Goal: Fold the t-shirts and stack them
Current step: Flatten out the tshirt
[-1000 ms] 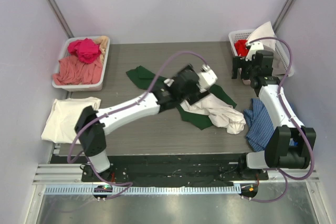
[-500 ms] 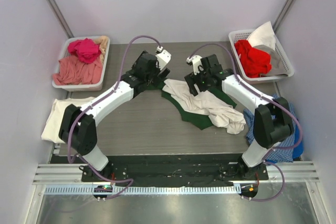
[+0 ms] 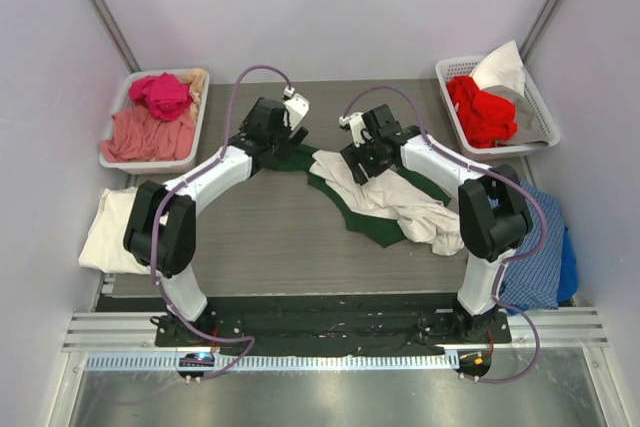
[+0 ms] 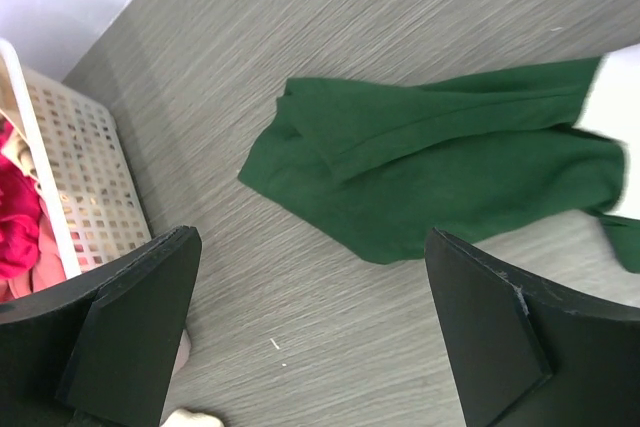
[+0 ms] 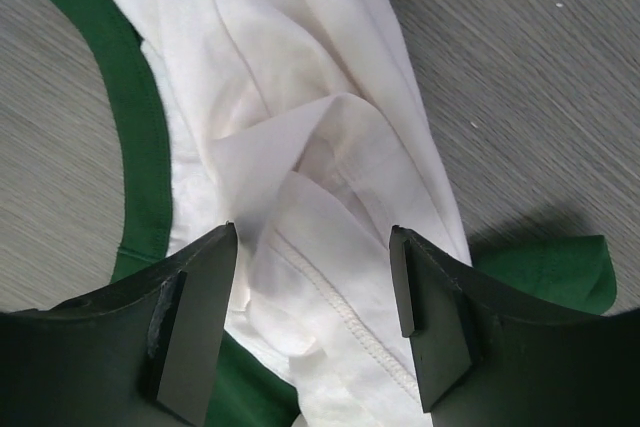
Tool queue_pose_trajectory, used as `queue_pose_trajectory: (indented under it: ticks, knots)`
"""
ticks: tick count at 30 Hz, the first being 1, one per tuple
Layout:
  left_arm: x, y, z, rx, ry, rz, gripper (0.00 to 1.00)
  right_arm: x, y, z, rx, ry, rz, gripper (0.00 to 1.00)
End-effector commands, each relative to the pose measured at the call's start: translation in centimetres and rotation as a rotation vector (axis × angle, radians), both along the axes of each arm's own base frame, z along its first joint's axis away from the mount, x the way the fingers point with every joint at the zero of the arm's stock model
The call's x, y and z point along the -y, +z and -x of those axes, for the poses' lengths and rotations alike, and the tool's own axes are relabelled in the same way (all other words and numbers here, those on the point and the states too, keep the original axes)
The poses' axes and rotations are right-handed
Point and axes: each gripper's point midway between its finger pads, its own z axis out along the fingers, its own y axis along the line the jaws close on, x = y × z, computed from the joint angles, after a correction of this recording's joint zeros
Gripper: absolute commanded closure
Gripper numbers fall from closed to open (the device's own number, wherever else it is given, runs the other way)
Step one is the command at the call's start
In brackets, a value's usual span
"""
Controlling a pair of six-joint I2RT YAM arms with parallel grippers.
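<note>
The dark green t-shirt [image 4: 450, 167] was soft, matt cloth; the white t-shirt [image 5: 300, 147] was thin, creased cloth with stitched hems. The grey table [image 4: 400, 7] showed a fine matt grain; the cream lattice basket [image 4: 90, 177] at the left edge looked plastic.

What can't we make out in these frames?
- Top view: middle of the dark green t-shirt, covered by the white t-shirt.
- Top view: part of the cream t-shirt, behind the left arm.
- Right wrist: whether the right pincer touches the white fold; depth unreadable.
- Any print on the white t-shirt: hidden in its folds.
</note>
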Motion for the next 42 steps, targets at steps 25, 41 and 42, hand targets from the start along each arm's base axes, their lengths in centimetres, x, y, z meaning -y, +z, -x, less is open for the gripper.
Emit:
queue_pose_trajectory:
  ticks: [25,41,42]
  knots:
    - [-4.7,1.8,-4.0,0.07,0.083,0.084,0.0,-3.0,0.8,-1.1,0.087,0.097,0.169,0.39]
    - [-5.3,0.1,-4.0,0.044,0.103,0.098,0.0,-1.7,1.8,-1.8,0.134,0.052,0.22,0.99]
    - [-5.4,-0.2,-3.9,0.037,0.106,0.098,0.0,-1.0,2.5,-1.9,0.159,0.032,0.242,0.99]
